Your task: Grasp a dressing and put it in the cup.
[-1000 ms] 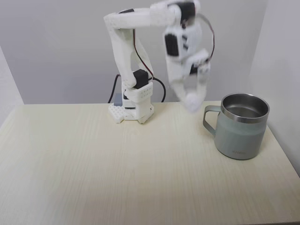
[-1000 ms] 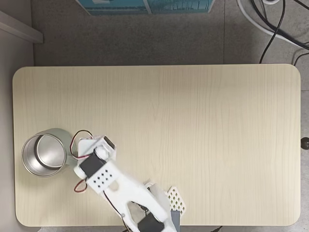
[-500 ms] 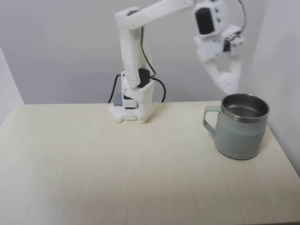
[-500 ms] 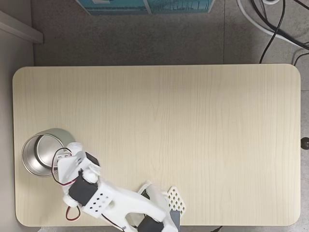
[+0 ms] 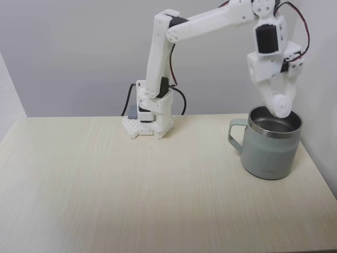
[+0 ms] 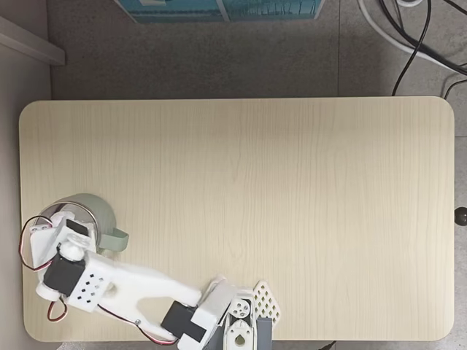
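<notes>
letting go too soon looks like the main risk: the roll [image 5: 279, 105] hangs just over the cup's [image 5: 271, 150] steel rim, toward its far side, so a slightly off-centre drop could clip the rim and bounce onto the table [image 5: 131, 184]. the gripper [image 5: 279, 107] is closed on the roll, jaws only narrowly apart, pinching it between their tips directly above the cup's mouth.
</notes>
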`<state>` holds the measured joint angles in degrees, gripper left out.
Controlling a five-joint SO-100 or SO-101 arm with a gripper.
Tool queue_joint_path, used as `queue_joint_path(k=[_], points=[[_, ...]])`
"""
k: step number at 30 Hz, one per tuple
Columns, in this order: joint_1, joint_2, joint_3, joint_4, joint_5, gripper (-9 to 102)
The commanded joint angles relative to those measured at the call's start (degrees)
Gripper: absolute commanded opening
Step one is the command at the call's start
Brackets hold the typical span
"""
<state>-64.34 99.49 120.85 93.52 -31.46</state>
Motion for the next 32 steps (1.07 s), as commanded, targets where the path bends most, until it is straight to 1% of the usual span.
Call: queue_joint_path(k=[1,3,5,20,32], points=[[-0.6,-0.2,2.9,-0.1,0.8,9],[-0.9,-0.2,2.9,0.2,0.8,15],[-1.0,-0.2,3.0,0.2,1.1,17],[-2.5,0.1,6.6,0.3,3.0,17],[-2.9,-0.4,8.8,1.9,2.1,17]])
